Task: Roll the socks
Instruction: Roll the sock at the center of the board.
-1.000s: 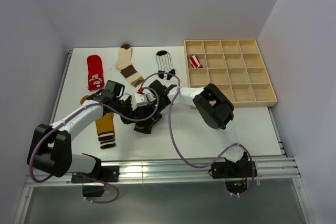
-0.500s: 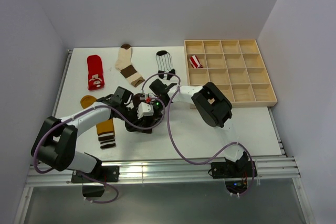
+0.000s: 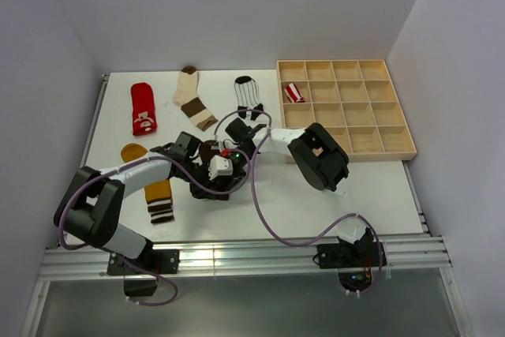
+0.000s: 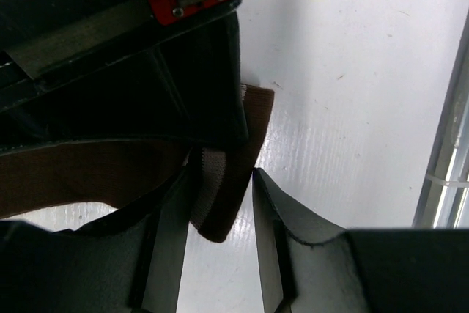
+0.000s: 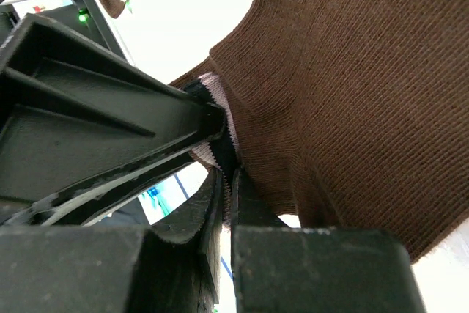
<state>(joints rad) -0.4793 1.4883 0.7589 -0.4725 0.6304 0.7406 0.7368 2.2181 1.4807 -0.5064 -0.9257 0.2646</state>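
The dark brown sock (image 3: 211, 189) lies on the desk (image 3: 331, 195) near its middle, under both wrists where the two arms meet; from above little of it shows. The relation that matters is at its end. In the left wrist view the fabric runs in from the left side of the picture and ends in a folded, rounded lip, and that lip sits between the fingers of the left tool (image 4: 223, 170), the sock's length lying across the jaws, not along them.

The left tool stands about half apart; the fold touches one finger, with a sliver of white desk showing before the other, so it straddles the fabric but is not clamped. The right tool (image 5: 229, 174) is pressed together on the sock's edge, a pale ribbed hem pinched between its tips, the brown knit hanging beside it.

Neither arm is nearer; both are on the sock. My judgement is that the roll depends on the left jaws taking the fold squarely while the right pins the hem; a slip there would let the fabric spring flat.
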